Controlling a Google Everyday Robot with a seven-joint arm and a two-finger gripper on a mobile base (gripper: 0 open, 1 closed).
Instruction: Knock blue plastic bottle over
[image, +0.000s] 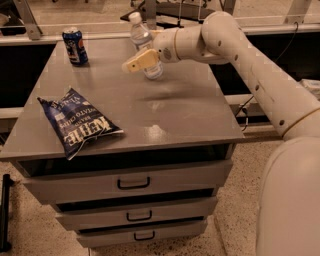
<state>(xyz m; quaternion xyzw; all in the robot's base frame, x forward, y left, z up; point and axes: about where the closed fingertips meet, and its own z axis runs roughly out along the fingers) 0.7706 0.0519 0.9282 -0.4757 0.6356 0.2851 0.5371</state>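
The counter (195, 117) bears a can (75, 46) at its far left corner, a chip bag (77, 121) front left, and the blue plastic bottle (141, 36) tilted near the far edge, jaws against it.

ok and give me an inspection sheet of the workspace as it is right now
surface: grey table, three drawers under it
job's things: bottle near the back edge, tilted with its cap leaning left, not yet flat
clutter: can upright at back left; chip bag lying at front left
grippers: claw across the bottle's middle, arm reaching in from the right
cables: black cable hanging right of the table
surroundings: speckled floor
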